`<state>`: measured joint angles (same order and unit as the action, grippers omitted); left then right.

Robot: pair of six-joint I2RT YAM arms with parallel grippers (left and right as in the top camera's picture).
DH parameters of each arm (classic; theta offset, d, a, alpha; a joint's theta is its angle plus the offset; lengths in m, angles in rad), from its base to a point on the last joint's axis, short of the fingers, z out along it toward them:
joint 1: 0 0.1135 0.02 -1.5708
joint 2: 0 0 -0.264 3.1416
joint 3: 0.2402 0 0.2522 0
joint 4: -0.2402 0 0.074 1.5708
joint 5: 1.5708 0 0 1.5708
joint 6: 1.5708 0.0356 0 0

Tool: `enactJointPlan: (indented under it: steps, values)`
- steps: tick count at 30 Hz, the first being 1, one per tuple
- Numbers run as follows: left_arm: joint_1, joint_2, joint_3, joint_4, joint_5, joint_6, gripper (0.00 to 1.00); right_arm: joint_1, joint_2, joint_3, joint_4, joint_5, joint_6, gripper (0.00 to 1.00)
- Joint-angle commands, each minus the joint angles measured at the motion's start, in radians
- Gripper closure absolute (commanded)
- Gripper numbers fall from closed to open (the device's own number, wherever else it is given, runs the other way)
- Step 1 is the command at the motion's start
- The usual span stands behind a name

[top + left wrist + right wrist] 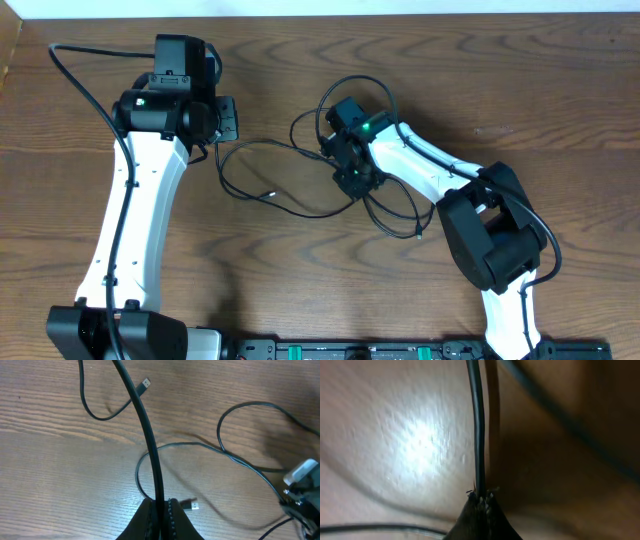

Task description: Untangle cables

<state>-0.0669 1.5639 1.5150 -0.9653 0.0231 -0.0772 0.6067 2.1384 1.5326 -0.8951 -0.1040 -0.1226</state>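
Entry one, my left hand (160,510): fingers pressed together on the black cable (151,450), which leaves the grip and runs in a slight curve out of the top of the left wrist view. Entry two, my right hand (480,504): fingers likewise closed, pinching a dark cable (478,425) that stands straight up from the tips. That view is too blurred for me to tell which of the two cords this is. Entry three, the cables (318,214): thin, dark, lying in loose overlapping loops on the worktop (300,300), spread between my two hands and on past the right one toward its arm. Entry four, the grey cable (190,443): thinner, passing under the black cable well below my left fingers, curling into a small loop there, then running off toward my right hand at the edge of that view. Entry five, one plug (190,505): lying flat well below my left fingertips, apart from them. Entry six, a second plug (145,383): at the end of a hooked strand, well away from the grip, close beside the black cable.
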Motion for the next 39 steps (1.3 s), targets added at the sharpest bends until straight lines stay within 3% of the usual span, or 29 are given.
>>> enactJointPlan:
  steps: [1, 7, 16, 26, 33, 39]
  values:
    - [0.003, -0.004, -0.006, -0.003, -0.009, 0.013, 0.93, -0.033, -0.019, 0.098, -0.064, -0.012, 0.018, 0.99]
    - [0.003, -0.004, -0.006, -0.003, -0.009, 0.013, 0.92, -0.079, -0.144, 0.353, -0.164, -0.014, 0.017, 0.99]
    - [0.003, -0.004, -0.006, -0.003, -0.013, 0.014, 0.93, -0.200, -0.338, 0.669, -0.155, 0.107, 0.017, 0.99]
    - [0.010, -0.004, -0.006, -0.005, -0.233, 0.004, 0.92, -0.554, -0.451, 0.696, -0.203, 0.274, -0.006, 0.99]
    - [0.115, -0.004, -0.006, 0.010, -0.492, -0.195, 0.92, -0.793, -0.451, 0.695, -0.245, 0.099, -0.006, 0.99]
    - [0.330, -0.003, -0.006, 0.008, -0.525, -0.323, 0.93, -0.864, -0.451, 0.695, -0.246, 0.056, -0.006, 0.99]
